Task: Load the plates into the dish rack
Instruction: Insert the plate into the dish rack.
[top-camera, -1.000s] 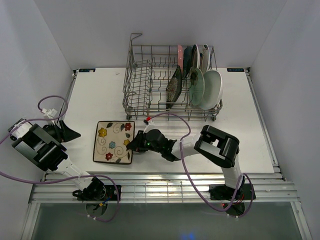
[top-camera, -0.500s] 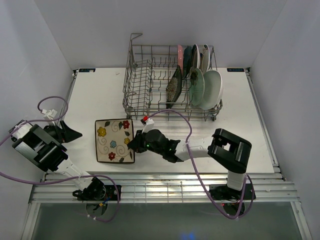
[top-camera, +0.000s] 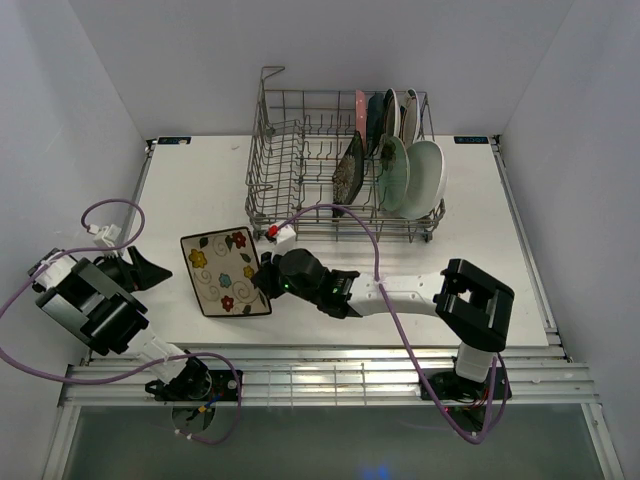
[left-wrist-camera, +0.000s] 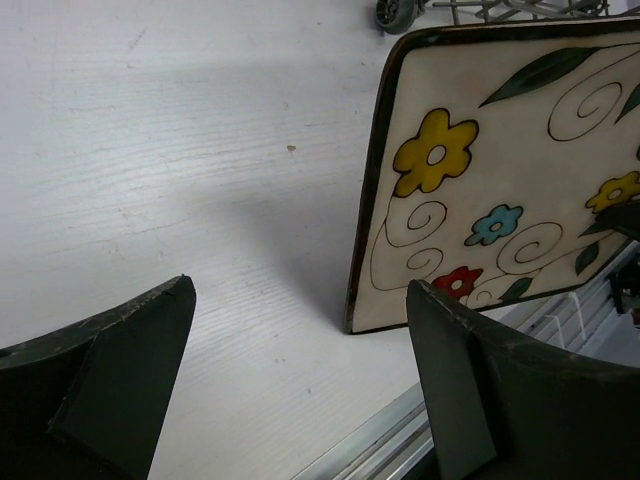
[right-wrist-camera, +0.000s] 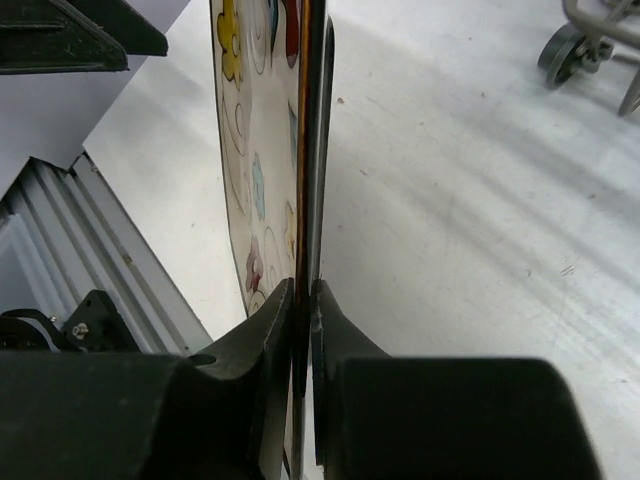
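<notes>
At the lower left of the top view, the left claw (top-camera: 140, 263) hangs low over the table (top-camera: 200, 185) with its fingers spread wide and nothing between them. Its wrist view shows both dark fingers (left-wrist-camera: 120, 370) apart, framing bare tabletop, with the left claw (left-wrist-camera: 300, 290) just short of the plate's near corner.

Just right of it, in the lower middle, is the floral plate (top-camera: 224, 272), cream with a dark rim. It is tilted, its right side raised off the table. In the left wrist view the floral plate (left-wrist-camera: 500, 180) fills the upper right.

The right claw (top-camera: 268, 281) is clamped on the plate's right edge. In its wrist view the floral plate (right-wrist-camera: 250, 180) stands edge-on, and the right claw (right-wrist-camera: 302, 292) pinches the rim.

In the upper middle sits the rack (top-camera: 300, 150). Its left half is bare tines. Its right half holds a dark floral plate (top-camera: 348, 168), a mint plate (top-camera: 392, 172) and a white plate (top-camera: 426, 178) upright, with more plates (top-camera: 385, 112) behind them.
</notes>
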